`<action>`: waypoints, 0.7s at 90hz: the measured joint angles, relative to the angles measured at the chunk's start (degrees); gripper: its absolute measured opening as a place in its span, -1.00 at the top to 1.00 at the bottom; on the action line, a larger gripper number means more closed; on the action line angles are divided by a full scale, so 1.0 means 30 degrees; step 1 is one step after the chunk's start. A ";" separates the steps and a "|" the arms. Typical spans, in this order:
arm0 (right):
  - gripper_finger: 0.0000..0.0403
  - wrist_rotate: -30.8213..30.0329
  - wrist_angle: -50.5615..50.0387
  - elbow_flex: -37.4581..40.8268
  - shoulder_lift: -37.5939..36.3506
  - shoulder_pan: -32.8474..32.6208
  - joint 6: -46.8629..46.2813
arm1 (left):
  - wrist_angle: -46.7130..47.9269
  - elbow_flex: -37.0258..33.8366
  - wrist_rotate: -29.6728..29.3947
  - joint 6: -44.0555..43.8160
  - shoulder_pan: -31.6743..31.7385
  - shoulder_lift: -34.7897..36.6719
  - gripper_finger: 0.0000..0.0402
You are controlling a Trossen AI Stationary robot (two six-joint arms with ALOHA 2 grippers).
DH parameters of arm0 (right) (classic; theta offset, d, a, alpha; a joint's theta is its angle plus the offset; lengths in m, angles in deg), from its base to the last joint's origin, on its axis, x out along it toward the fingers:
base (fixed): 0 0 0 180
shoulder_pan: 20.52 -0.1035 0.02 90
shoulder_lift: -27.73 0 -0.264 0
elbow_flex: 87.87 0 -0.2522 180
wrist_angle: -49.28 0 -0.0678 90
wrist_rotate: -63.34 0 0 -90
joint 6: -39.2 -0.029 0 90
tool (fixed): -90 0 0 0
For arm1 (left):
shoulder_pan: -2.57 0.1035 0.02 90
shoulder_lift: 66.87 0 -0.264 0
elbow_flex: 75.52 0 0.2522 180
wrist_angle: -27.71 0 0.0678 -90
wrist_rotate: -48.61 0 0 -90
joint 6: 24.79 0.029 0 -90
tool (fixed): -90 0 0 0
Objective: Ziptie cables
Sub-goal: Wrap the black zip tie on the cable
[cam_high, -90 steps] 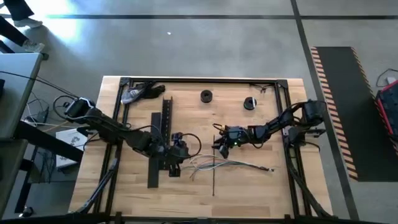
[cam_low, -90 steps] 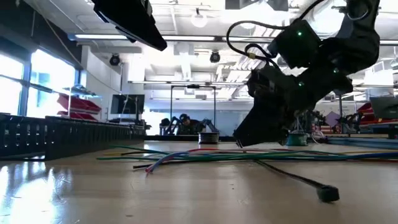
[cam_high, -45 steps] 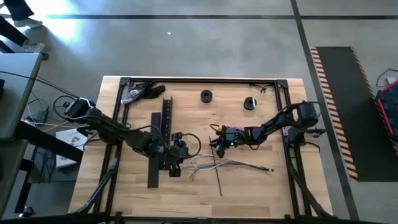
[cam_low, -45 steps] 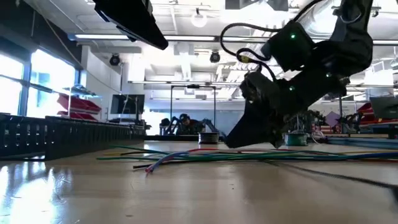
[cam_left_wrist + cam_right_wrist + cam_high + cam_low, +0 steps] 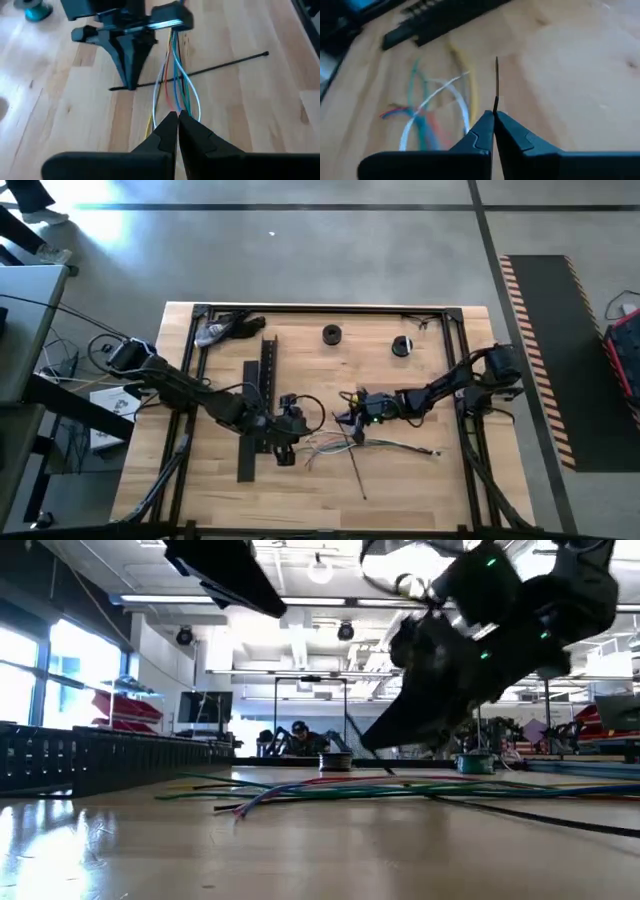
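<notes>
cables [image 5: 345,445] loose on table [image 5: 420,490], right hand [image 5: 347,420] pinching zip tie [image 5: 356,470], left hand [image 5: 292,442] pressed together

High view: overhead, straight down on the whole bench [image 5: 400,490]. Low view: bench-top height, level toward the room. Wrist views: close, each facing the cables [image 5: 175,85], which all views share.

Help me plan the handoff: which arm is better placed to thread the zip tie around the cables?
Right: its gripper already pinches the zip tie over the cables. The left gripper is shut at their other ends.
</notes>
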 joint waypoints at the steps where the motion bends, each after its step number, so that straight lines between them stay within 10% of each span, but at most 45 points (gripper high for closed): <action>1: 1.00 -0.0116 -0.0015 0.0112 -0.0073 -0.0078 -0.0010 | -0.0127 0.0000 -0.0045 0.0107 -0.0021 -0.0107 1.00; 38: 1.00 -0.4711 0.2311 0.5408 -0.4229 -0.2692 -0.2808 | -0.7315 0.0000 -0.0167 0.3531 0.1258 -0.4885 0.75; 63: 1.00 -0.5090 0.2001 0.6760 -0.6934 -0.2854 -0.2281 | -1.3262 0.0007 0.5344 0.2756 0.5004 -0.7499 0.47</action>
